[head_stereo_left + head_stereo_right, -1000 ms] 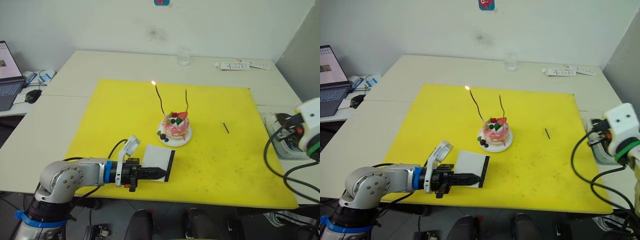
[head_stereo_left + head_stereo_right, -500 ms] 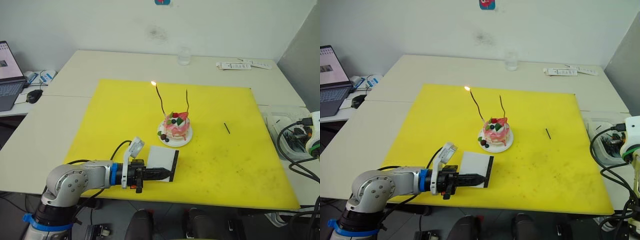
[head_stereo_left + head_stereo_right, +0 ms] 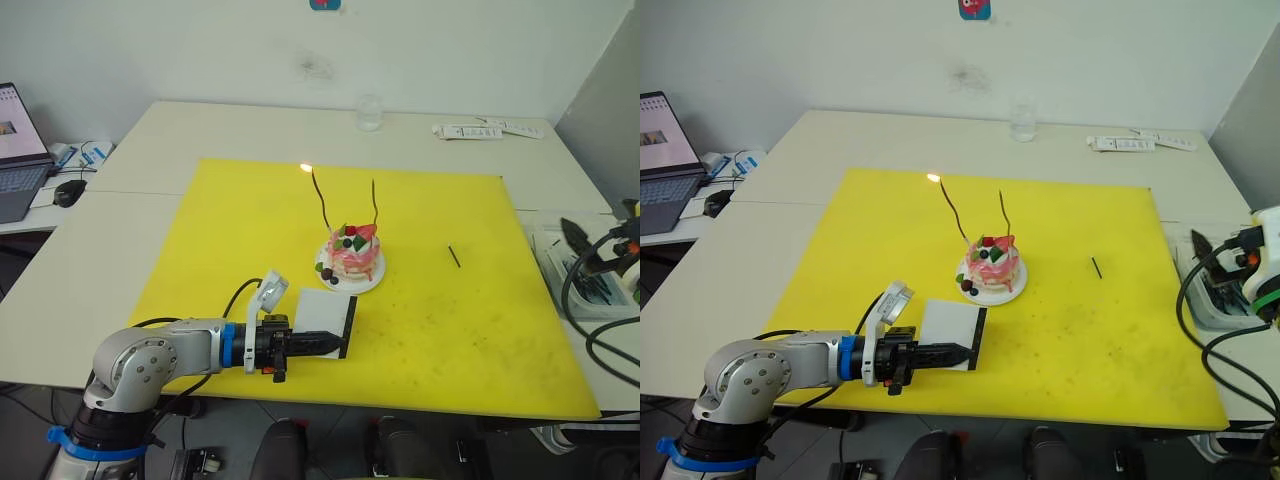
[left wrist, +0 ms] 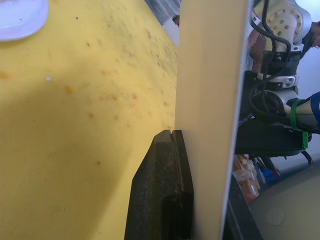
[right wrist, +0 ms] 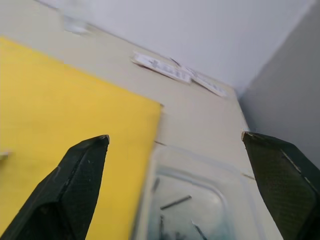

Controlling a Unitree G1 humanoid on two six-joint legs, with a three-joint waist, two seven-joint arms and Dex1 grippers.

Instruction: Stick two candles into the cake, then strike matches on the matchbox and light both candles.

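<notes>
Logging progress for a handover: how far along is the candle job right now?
Both candles stand in the cake; the left candle carries a flame, the right candle is unlit. The left gripper is shut on the matchbox. The right gripper hangs open over a clear container of matches. Left: strike a match, light the second candle.

Right gripper (image 5: 175, 145) now over container (image 5: 190, 200).

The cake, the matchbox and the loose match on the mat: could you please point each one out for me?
cake (image 3: 351, 258): left eye view, pink side below the strawberry.
matchbox (image 3: 322, 320): left eye view, white top face.
match (image 3: 452, 256): left eye view, middle of the stick.
</notes>
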